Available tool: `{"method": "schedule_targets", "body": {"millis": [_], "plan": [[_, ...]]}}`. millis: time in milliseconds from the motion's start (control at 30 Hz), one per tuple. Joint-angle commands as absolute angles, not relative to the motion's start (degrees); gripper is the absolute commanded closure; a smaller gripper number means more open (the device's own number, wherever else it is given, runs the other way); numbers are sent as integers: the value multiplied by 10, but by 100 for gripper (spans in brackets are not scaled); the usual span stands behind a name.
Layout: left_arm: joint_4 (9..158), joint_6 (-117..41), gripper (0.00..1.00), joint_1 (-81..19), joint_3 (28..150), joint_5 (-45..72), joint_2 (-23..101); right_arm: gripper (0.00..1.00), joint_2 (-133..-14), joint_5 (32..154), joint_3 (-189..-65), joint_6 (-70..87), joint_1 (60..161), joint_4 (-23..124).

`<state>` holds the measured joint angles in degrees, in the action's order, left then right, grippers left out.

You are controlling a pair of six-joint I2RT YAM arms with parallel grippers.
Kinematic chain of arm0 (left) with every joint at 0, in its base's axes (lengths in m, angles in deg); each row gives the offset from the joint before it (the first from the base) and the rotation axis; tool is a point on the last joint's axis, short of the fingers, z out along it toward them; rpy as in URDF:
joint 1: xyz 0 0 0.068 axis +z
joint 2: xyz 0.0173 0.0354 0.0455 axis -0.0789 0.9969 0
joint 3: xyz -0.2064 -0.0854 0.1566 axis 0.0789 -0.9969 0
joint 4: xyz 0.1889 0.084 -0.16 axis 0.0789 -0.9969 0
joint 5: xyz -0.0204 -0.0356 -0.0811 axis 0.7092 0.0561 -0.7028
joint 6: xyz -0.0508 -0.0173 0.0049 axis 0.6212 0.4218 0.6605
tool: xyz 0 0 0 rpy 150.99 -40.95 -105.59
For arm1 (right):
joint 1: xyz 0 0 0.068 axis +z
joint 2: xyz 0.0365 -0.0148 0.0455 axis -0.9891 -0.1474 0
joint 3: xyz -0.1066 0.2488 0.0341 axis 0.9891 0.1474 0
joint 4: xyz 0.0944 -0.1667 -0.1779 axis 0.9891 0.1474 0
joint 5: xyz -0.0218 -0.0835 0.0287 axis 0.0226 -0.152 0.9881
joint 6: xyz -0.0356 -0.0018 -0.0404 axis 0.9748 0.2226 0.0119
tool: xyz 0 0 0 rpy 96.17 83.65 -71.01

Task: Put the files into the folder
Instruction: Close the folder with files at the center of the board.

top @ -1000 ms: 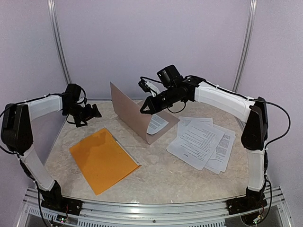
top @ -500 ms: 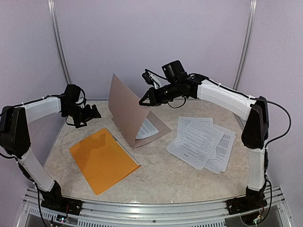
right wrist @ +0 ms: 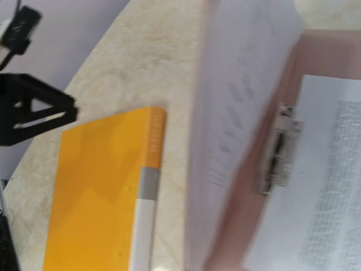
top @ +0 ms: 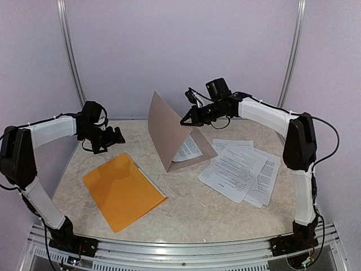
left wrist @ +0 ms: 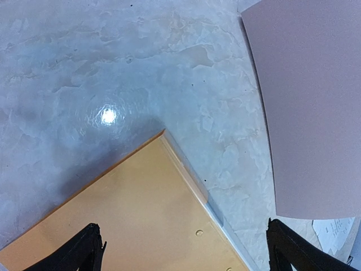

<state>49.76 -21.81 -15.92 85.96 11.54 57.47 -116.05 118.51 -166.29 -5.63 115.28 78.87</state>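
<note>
the folder [top: 123, 191] lies flat at left, bare table [top: 186, 212] around its edges; the files [top: 240, 169] are piled at right, well apart; the left gripper [top: 111, 138] hovers wide open near its far corner; the right gripper [top: 184, 120], closed, meets the upright clipboard [top: 168, 130] cover, perhaps pinching it; only the right wrist view shows the metal clip [right wrist: 277, 151].
</note>
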Motion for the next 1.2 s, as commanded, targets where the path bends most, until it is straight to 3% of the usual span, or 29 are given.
{"method": "schedule_targets", "body": {"millis": [0, 400, 733, 833, 933, 1067, 1167], "plan": [[484, -222, 3, -171, 870, 128, 573, 100, -1186, 1214, -1640, -57, 1131, 760], [484, -220, 3, -201, 885, 129, 588, 100, -1193, 1205, -1562, -29, 1076, 732], [481, -219, 3, -219, 891, 129, 595, 91, -1300, 1129, -1600, 26, 1060, 753], [479, -219, 3, -224, 891, 131, 595, 83, -1321, 1111, -1607, 34, 1061, 755], [477, -220, 3, -227, 892, 132, 594, 70, -1318, 1100, -1603, 44, 1060, 751], [479, -221, 3, -228, 891, 134, 594, 51, -1268, 1086, -1549, 47, 1061, 714], [482, -219, 3, -229, 892, 129, 598, 44, -1227, 1068, -1514, 50, 1062, 698]]}}
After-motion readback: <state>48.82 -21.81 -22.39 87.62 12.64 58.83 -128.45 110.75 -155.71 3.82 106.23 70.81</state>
